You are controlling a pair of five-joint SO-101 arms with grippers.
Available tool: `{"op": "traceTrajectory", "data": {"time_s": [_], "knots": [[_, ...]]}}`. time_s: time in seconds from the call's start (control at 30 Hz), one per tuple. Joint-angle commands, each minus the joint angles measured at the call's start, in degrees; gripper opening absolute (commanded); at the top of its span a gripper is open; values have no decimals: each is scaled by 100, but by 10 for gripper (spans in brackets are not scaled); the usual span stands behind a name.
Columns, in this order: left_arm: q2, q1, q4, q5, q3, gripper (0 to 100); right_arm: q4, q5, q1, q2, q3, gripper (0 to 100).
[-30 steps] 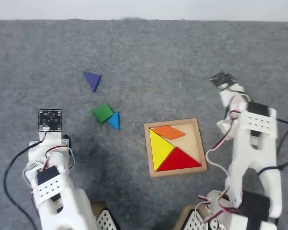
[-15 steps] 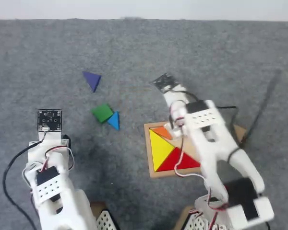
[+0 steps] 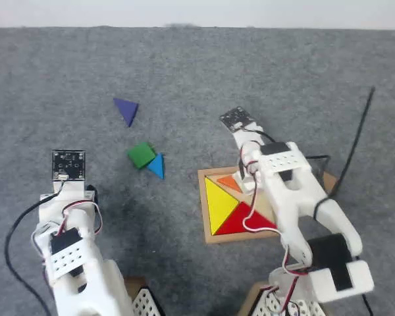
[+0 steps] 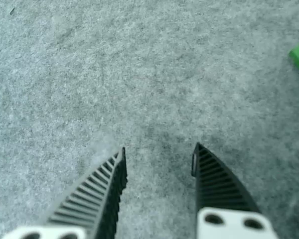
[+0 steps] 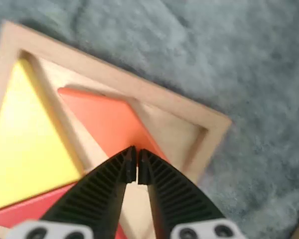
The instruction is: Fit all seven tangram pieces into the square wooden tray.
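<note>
Grey felt desk point(image 3: 66, 59) carries the square wooden tray point(image 3: 203, 204), half hidden beneath the right arm. Right pincer point(image 5: 137, 167) is pressed together over the orange tangram piece point(image 5: 109, 122); left pincer point(image 4: 158, 162) is spread.

Right arm point(image 3: 286, 191) lay across the tray point(image 3: 202, 204), blocking approach from above to its right side; right gripper point(image 5: 137, 158), jaws together, hung just over the orange piece point(image 5: 114, 122). Green square point(image 3: 141, 155) and blue triangle point(image 3: 157, 165) lay corner to corner, no finger room between them, while the purple triangle point(image 3: 126, 110) sat well apart with open carpet point(image 3: 66, 79) all round. Left gripper point(image 4: 157, 154), jaws parted, faced bare carpet toward the green square.
</note>
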Motion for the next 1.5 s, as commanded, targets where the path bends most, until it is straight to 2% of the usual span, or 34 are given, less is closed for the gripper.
{"op": "traceTrajectory", "data": {"time_s": [0.0,0.33,0.43,0.6,0.77,0.87,1.1,1.23,1.47], "knots": [[-26,-18,-26,-26,-48,210,-154,273,233,-497,624,19],[-26,-18,-26,-26,-48,210,-110,299,251,-2062,1987,19],[-26,-18,-26,-26,-48,210,22,255,251,-2607,1899,20],[-26,-18,-26,-26,-48,210,549,-35,198,-2958,932,24],[-26,-18,-26,-26,-48,210,549,-123,-268,-2123,-18,104],[-26,-18,-26,-26,-48,210,295,-132,-488,-1182,-431,114],[-26,-18,-26,-26,-48,210,84,-229,-303,629,-1169,113],[-26,-18,-26,-26,-48,210,198,-193,-40,778,-1046,71],[-26,-18,-26,-26,-48,210,154,9,321,207,-62,62]]}}
